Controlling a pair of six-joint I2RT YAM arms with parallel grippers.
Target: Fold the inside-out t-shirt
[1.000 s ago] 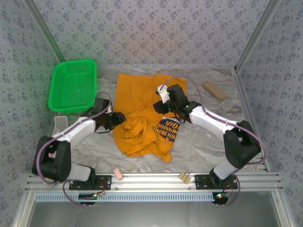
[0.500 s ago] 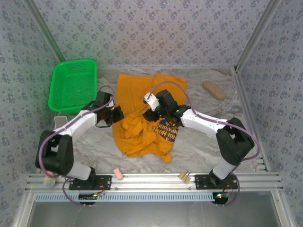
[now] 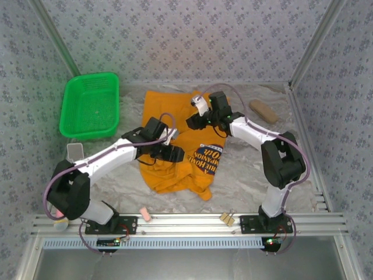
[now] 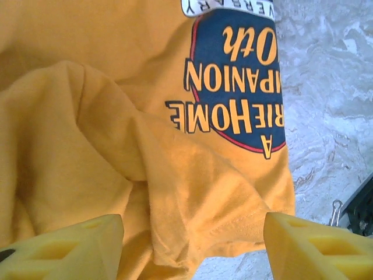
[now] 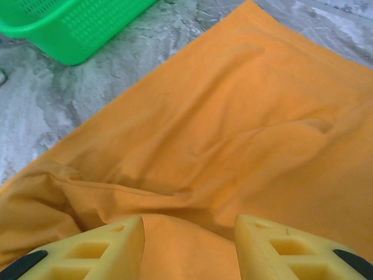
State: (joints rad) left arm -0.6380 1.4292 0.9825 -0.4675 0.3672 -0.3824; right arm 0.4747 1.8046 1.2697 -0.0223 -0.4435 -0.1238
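On the marbled table [image 3: 245, 175] the inside-out t-shirt [image 3: 169, 114] lies rumpled at the centre of the overhead view, its dark printed graphic [image 3: 208, 155] showing right of centre. A green basket [image 3: 90, 105] sits at upper left. The left gripper [image 3: 173, 154] hangs over the shirt's middle, jaws wide apart, grasping nothing. The right gripper [image 3: 194, 122] is half-parted above the shirt, holding nothing.
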